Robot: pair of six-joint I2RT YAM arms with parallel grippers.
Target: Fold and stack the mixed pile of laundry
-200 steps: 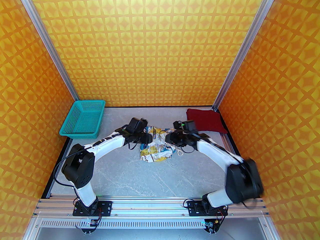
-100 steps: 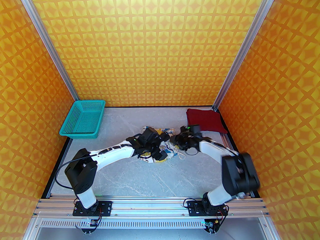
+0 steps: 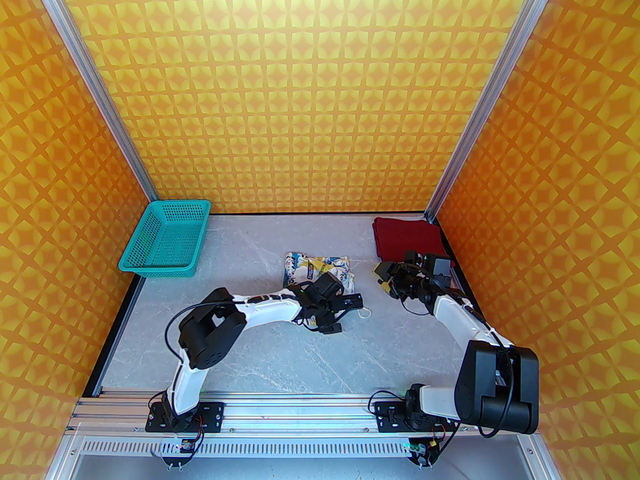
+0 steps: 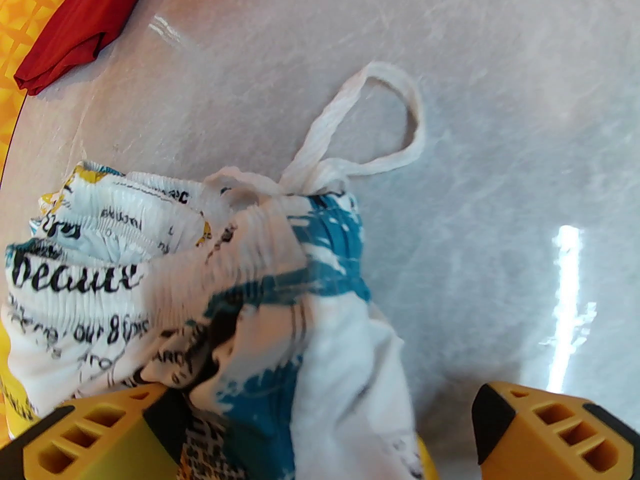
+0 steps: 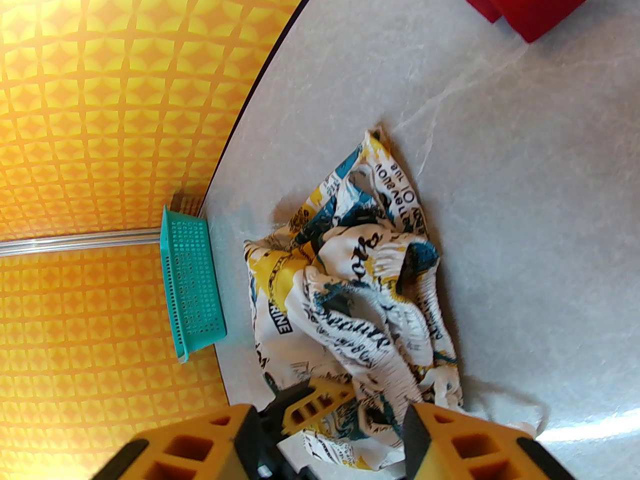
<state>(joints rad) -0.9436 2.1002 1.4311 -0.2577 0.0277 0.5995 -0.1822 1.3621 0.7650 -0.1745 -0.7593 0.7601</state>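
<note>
The white printed garment [image 3: 316,267] lies bunched at mid-table, its white drawstring loop [image 4: 380,118] trailing toward the near right. My left gripper [image 3: 345,313] sits low at the garment's near-right edge. Its yellow fingers [image 4: 75,438] stand wide open, and the cloth [image 4: 210,293] lies loosely between them. My right gripper [image 3: 381,277] hovers to the right of that garment, apart from it, open and holding nothing. In the right wrist view the garment [image 5: 360,278] lies beyond the gripper [image 5: 330,413]. The dark red T-shirt [image 3: 407,238] lies folded at the far right corner.
A teal perforated basket [image 3: 165,243] stands at the far left, close to the wall. Orange patterned walls and aluminium posts enclose the table. Bare grey tabletop [image 3: 280,358] stretches between the garment and the arm bases.
The left gripper slid to the near right across the printed garment and opened wide. The right gripper drew back to the right, off the garment and toward the red T-shirt.
</note>
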